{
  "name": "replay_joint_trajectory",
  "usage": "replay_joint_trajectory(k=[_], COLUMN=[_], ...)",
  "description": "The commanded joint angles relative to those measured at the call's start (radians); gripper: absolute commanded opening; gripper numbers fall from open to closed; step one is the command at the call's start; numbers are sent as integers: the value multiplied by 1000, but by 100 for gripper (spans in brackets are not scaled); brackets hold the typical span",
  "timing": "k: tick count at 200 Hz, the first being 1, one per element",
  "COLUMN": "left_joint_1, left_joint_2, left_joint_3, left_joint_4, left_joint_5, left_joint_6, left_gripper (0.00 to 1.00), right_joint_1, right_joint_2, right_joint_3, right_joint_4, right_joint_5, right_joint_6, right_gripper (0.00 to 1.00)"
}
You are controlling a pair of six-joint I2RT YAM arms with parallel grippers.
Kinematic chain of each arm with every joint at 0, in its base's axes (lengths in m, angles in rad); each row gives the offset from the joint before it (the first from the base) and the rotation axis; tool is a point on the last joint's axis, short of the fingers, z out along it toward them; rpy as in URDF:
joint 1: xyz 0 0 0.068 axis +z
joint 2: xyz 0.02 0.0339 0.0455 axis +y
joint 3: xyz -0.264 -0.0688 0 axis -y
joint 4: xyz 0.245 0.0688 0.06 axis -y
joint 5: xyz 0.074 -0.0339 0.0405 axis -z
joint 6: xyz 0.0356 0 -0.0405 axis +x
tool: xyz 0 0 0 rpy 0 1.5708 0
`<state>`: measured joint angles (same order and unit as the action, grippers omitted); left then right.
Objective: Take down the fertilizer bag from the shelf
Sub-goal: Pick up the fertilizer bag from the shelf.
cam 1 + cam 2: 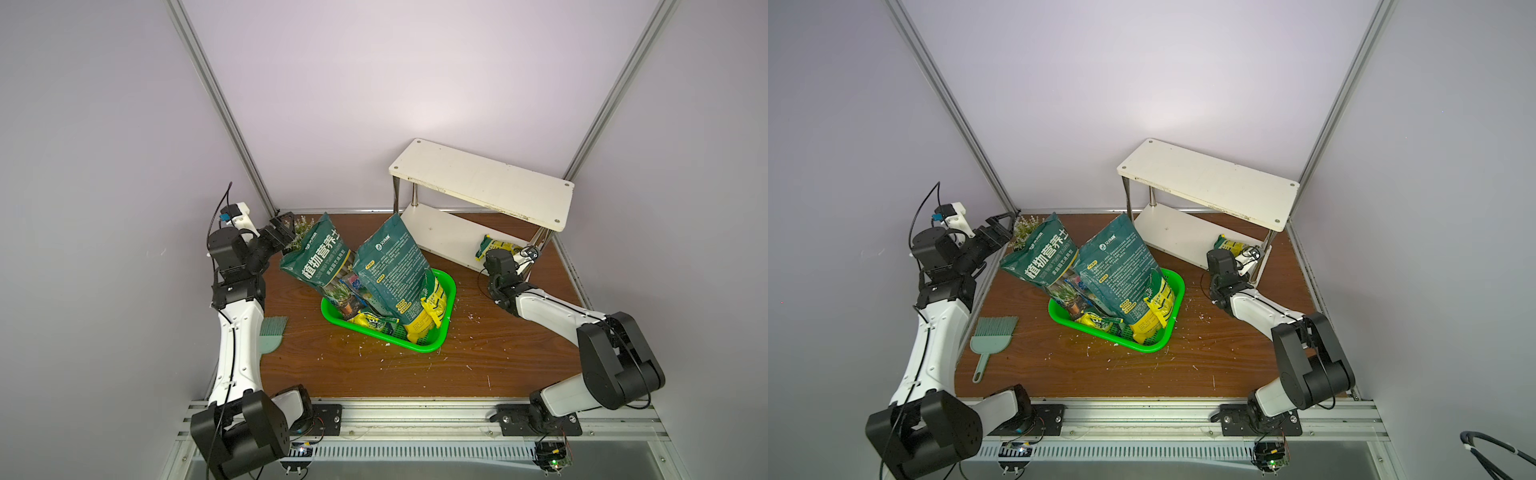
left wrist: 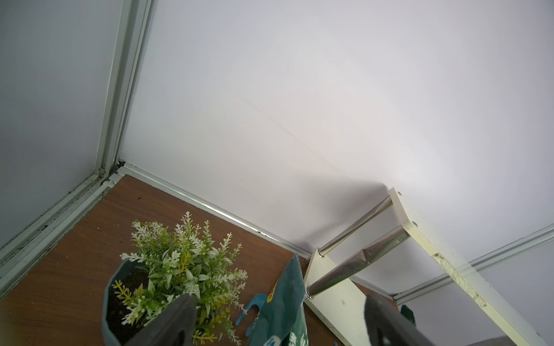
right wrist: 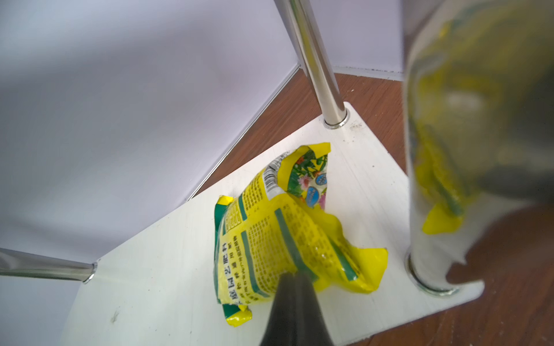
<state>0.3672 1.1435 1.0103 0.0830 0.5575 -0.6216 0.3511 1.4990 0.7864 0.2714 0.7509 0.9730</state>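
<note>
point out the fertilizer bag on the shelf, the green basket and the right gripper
fertilizer bag (image 3: 269, 233): right wrist view, yellow printed face
green basket (image 1: 451, 299): in a top view, right rim
right gripper (image 3: 295, 277): right wrist view, closed fingertips

A: The shelf (image 1: 482, 183) has cream boards that look like painted wood. They are matt, and the paint is chipped rough along one edge.

B: Its legs (image 3: 313, 66) are polished metal, mirror-bright.

A: The fertilizer bag (image 3: 269, 239) is thin plastic film, glossy yellow and crumpled.

B: The table (image 1: 415, 374) shows brown wood grain, smooth with a low sheen. The basket (image 1: 451, 299) is glossy green plastic with a perforated floor.

A: The tall sacks (image 1: 390, 270) are dark green plastic film, satin rather than shiny. The brush (image 1: 994, 336) is matt pale-green plastic.

B: The walls (image 1: 374, 83) are matt, and the rail (image 1: 415, 415) is dull brushed metal.
</note>
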Motion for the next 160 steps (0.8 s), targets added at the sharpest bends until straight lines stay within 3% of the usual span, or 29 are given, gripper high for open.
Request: replay_joint_trajectory(k=[1, 16, 30, 55, 74, 97, 123, 160], left_joint_1=[19, 20, 21, 22, 22, 22, 22, 22], left_joint_2=[2, 0, 0, -1, -1, -3, -2, 2], left_joint_3=[-7, -7, -7, -7, -10, -11, -11, -13], left_joint_4=[32, 32, 32, 33, 34, 37, 38, 38], left_joint_5=[19, 19, 19, 20, 21, 22, 24, 24], left_joint_6=[-4, -3, -5, -7, -6, -7, -11, -9], left_gripper=[91, 91, 91, 91, 91, 91, 91, 91], right_joint_1=[-6, -5, 3, 35, 96, 150, 116, 75], right_joint_2=[-18, -35, -59, -77, -53, -10, 37, 118], right_joint_3=[-16, -12, -10, -68, -25, 36, 22, 85], right_joint_4=[104, 62, -33, 12, -127, -277, -158, -169], right_joint_5=[-19, -43, -14, -28, 104, 252, 188, 154], right_joint_6=[-90, -89, 2, 72, 219, 397, 367, 372], right_gripper=[0, 0, 37, 68, 98, 99, 99, 99])
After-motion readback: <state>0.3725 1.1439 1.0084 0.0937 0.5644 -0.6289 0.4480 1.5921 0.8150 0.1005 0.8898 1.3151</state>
